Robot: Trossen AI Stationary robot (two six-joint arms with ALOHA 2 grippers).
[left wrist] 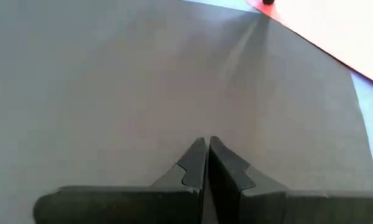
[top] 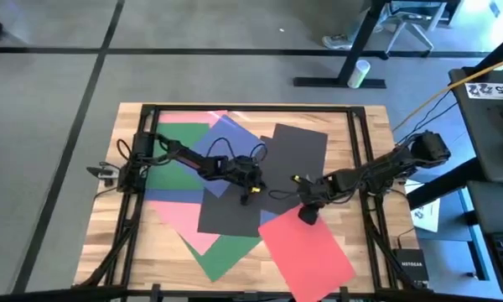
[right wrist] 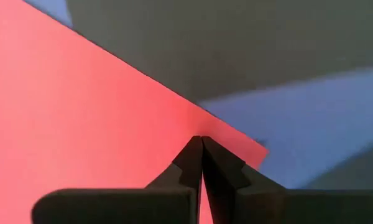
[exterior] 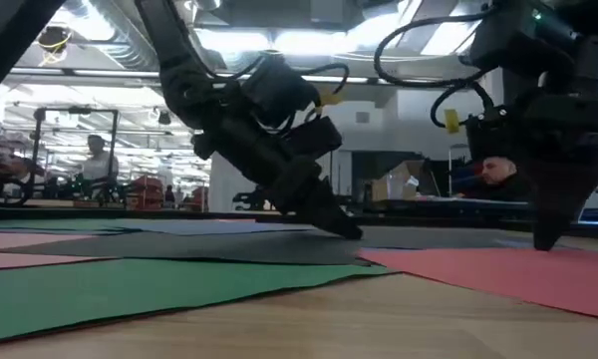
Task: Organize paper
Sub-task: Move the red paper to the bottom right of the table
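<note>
Wood table (top: 109, 252) w/ a dark frame is holding the paper, many thin flat sheets lying in a messy fan: pink, green, blue, black (top: 264, 180) and one red sheet (top: 310, 247) near the front edge, a bit off to the right. Sheets are lapping over each other, corners sticking out all ways. Left gripper (top: 250, 191) is pressing down on the black sheet near the middle of the pile, its two fingers squeezed together w/ nothing between them. Right gripper (top: 306, 214) is touching down on the top corner of the red sheet, fingers also pinched together and holding nothing. I think this paper is very light, bendy and slippy, so it is likely going to slide w/ a push from a fingertip but be hard to pick up flat; a free corner or an edge hanging over another sheet looks like the best spot to grab. Red sheet is reaching close to the table's front edge, so pushing it that way could send it off. Bare wood at front left is giving some room; the frame rails are closing in both sides.
</note>
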